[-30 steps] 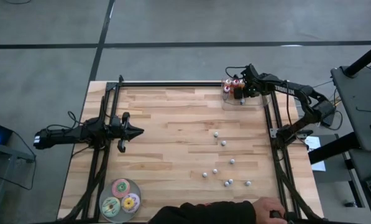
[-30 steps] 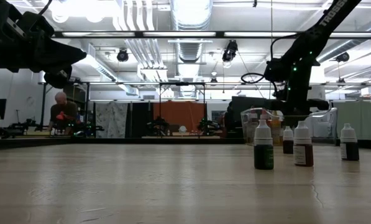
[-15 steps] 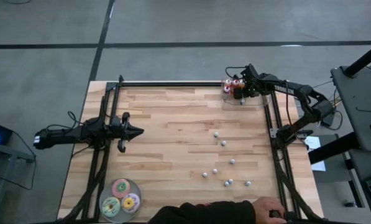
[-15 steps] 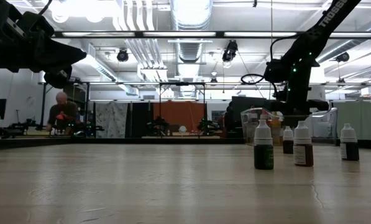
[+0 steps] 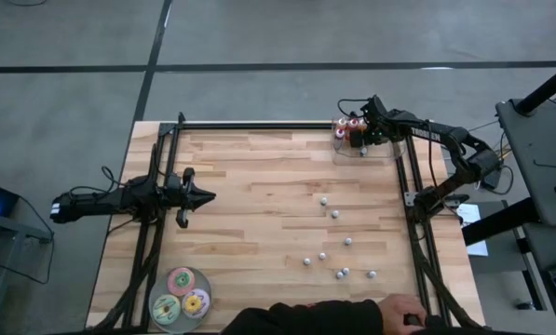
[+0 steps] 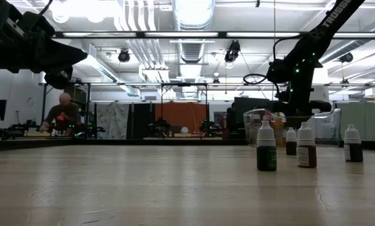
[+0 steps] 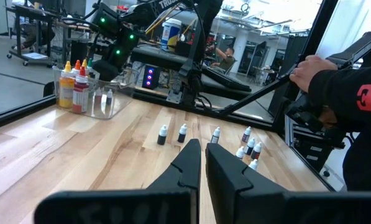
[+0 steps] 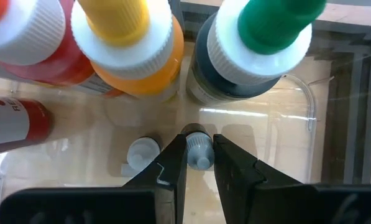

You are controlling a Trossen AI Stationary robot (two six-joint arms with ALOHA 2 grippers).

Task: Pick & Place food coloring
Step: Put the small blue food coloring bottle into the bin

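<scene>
Several tiny food coloring bottles [image 5: 334, 214] stand scattered on their bases on the right half of the table; the low view shows them [image 6: 266, 147] upright with pale caps. My right gripper [image 8: 199, 163] reaches down into a clear container [image 5: 359, 147] at the far right corner and is shut on one tiny bottle [image 8: 199, 149], with another tiny bottle [image 8: 141, 152] standing beside it. My left gripper [image 5: 201, 196] waits shut and empty above the table's left side, and the left wrist view shows it [image 7: 204, 152] the same way. My right gripper pinches the tiny bottle's pale cap [image 8: 199, 144] between its two fingers [image 8: 173, 165], coming from above and pointing down. The bottle stands upright inside the clear container. Whether its base rests on the container floor, I cannot tell.
Larger bottles with red, yellow [image 8: 126, 37] and green [image 8: 260, 43] caps stand in the same container, close around my right gripper. Three flat round discs [image 5: 182, 296] lie at the near left corner. A person's dark sleeve and hand [image 5: 352, 316] reach over the near edge.
</scene>
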